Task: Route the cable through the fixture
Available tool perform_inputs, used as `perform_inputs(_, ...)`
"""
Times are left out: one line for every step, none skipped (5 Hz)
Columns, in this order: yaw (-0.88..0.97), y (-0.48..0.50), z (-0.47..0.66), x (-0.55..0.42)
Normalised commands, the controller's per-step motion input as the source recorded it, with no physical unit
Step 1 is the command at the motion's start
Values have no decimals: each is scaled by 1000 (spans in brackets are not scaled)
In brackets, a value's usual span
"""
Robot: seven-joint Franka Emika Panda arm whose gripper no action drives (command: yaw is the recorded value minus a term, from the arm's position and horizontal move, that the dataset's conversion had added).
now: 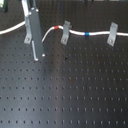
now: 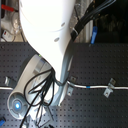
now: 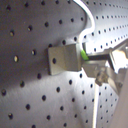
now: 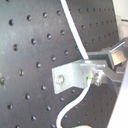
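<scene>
Your cable (image 1: 75, 33) runs white across the far side of the perforated worktop (image 1: 70, 85) in the first exterior view. It already sits at the middle clip (image 1: 65, 34), just past the red band (image 1: 58, 27), and at the clip on the first exterior view's right (image 1: 112, 35), with the blue band (image 1: 87, 34) between them. That part looks done.

What remains is the fixture (image 3: 65, 58). In both wrist views the cord meets its tab, and the green band (image 3: 83, 55) lies right against the metal. The gripper (image 4: 100, 67) appears clenched on the cable at that band, though the blur keeps me from being certain. I judge the cord is at the hook but not yet clearly seated; you have that last threading left.
</scene>
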Motion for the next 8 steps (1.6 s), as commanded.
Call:
perform_inputs(-626,30,20,-267)
perform_inputs(-511,-70,68,-304)
perform_inputs(-468,-8,87,-324)
perform_inputs(-357,-173,143,-208)
perform_inputs(-103,-371,164,-180)
perform_inputs(0,-411,36,-32)
perform_inputs(354,-313,-134,81)
perform_inputs(86,-23,-44,-47)
